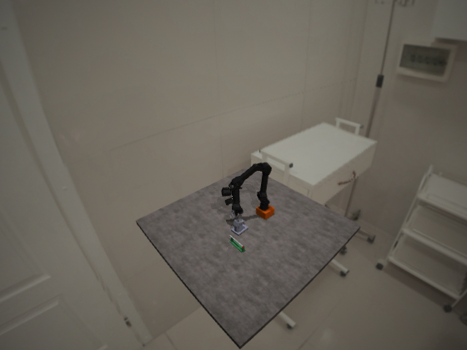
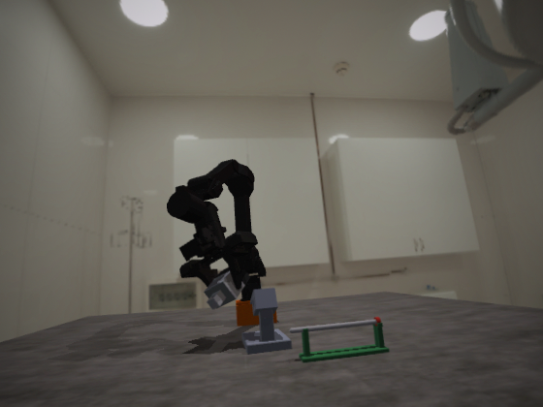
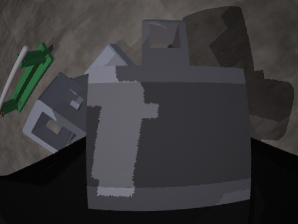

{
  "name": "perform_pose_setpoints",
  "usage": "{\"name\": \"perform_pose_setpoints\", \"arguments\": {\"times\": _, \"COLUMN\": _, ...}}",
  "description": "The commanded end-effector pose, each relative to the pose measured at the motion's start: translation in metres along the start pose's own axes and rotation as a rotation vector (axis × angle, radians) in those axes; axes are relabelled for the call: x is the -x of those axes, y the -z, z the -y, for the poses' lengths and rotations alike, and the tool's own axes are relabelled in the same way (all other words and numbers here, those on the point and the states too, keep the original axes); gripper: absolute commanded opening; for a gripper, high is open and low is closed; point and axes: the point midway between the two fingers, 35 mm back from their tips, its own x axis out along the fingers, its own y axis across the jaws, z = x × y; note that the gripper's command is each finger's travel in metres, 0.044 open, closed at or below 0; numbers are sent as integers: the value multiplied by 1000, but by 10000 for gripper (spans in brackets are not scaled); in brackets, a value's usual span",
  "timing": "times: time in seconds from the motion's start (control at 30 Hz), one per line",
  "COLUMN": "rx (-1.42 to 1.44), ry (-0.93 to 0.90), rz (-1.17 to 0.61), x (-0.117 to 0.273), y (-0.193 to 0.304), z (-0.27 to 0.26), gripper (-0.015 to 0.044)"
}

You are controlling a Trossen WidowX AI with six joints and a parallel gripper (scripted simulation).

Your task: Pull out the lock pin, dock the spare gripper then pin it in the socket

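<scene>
My gripper [image 1: 236, 212] [image 2: 224, 283] [image 3: 162, 137] is shut on the grey spare gripper [image 2: 227, 291] [image 3: 200, 135] and holds it tilted above the table, beside the mount. The spigot [image 2: 216, 299] [image 3: 165, 58], with a square hole through it, points away from my fingers. The blue-grey mount [image 1: 238, 227] [image 2: 267, 325] [image 3: 62, 102] stands upright on its square base; its angled socket is empty, with no pin through it. The white lock pin [image 2: 335, 326] [image 3: 19, 60] with a red head lies across the green rack [image 1: 237, 246] [image 2: 344, 353] [image 3: 34, 58]. The held block hides part of the mount in the wrist view.
The orange arm base [image 1: 265, 212] [image 2: 246, 313] stands behind the mount. The table's edge [image 1: 188, 290] runs along the near left in the top view. A white cart [image 1: 317, 150] stands beyond the table.
</scene>
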Motion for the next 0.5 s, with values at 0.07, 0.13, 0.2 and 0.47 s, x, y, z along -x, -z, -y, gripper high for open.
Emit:
{"name": "perform_pose_setpoints", "arguments": {"times": 0.07, "rx": -75, "ry": -73, "rz": -98, "x": 3, "y": 9, "z": -10, "gripper": 0}}
{"name": "perform_pose_setpoints", "arguments": {"times": 0.13, "rx": -102, "ry": -95, "rz": -133, "x": 4, "y": 12, "z": -13, "gripper": 0}}
{"name": "perform_pose_setpoints", "arguments": {"times": 0.2, "rx": -130, "ry": -117, "rz": -169, "x": 5, "y": 15, "z": -16, "gripper": 0}}
{"name": "perform_pose_setpoints", "arguments": {"times": 0.47, "rx": -250, "ry": -203, "rz": -310, "x": 13, "y": 26, "z": -29, "gripper": 0}}
